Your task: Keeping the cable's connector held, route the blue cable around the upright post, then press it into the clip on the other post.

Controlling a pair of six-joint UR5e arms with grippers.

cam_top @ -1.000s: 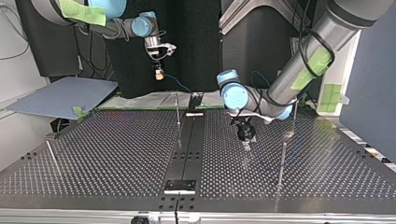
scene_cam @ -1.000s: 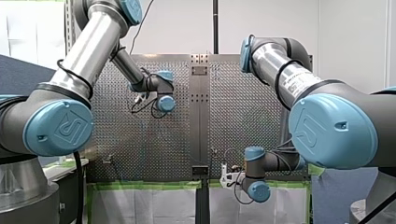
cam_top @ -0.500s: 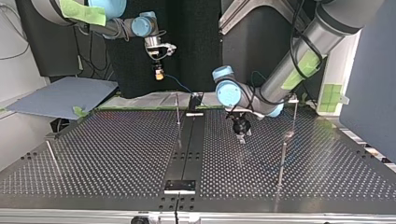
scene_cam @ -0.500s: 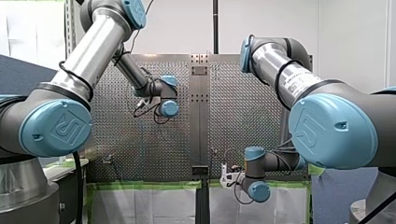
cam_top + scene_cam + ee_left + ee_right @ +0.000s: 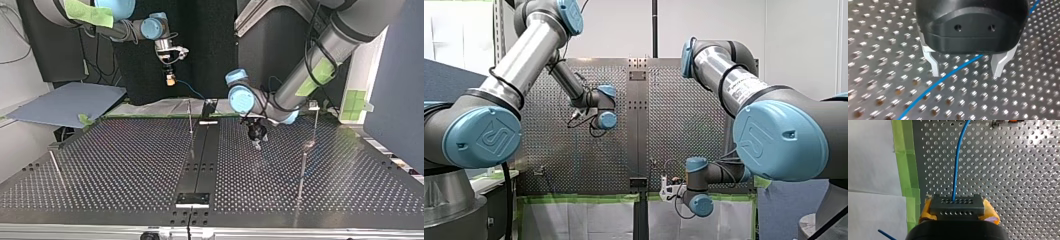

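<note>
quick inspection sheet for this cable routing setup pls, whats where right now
surface: perforated table with a dark centre strip.
job's things: connector held; upright post by the centre strip, second post at the top view's right; clip too small to tell.
clutter: blue-grey board off the table at the top view's left.
grippers: left gripper open, astride the cable; right gripper shut on the connector, yellow pads.
cables: blue cable leaves the connector and passes over the table between the left fingers.
surroundings: green tape along the table edge, white sheets beside it.
</note>
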